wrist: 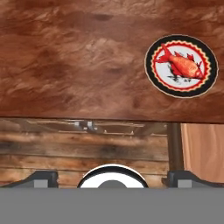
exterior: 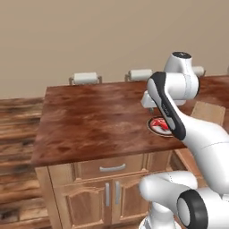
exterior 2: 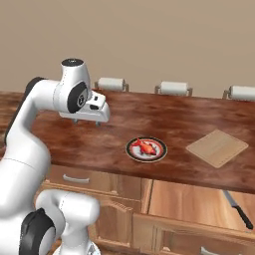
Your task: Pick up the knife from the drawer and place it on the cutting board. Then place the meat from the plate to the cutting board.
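Observation:
In the right base view the knife [exterior 2: 238, 209], black-handled with a thin blade, lies in the open drawer [exterior 2: 189, 201] under the table's right end. The pale cutting board [exterior 2: 217, 147] rests on the dark table above it. The plate [exterior 2: 135, 149] sits mid-table with the red-orange meat [exterior 2: 147, 147] on it. My gripper [exterior 2: 87, 122] hangs open over the tabletop, left of the plate, holding nothing. The hand view looks down on the plate [wrist: 154, 65] and meat [wrist: 184, 65] at upper right; the fingertips [wrist: 41, 178] stand wide apart, and the gripper [wrist: 112, 179] is over the table's front edge.
Several white-backed stools [exterior 2: 173, 88] stand along the table's far side. A closed narrow drawer [exterior: 112, 168] and cabinet doors [exterior: 112, 193] sit below the table front. My own arm hides part of the plate [exterior: 154, 125] and cutting board [exterior: 209, 112] in the left base view.

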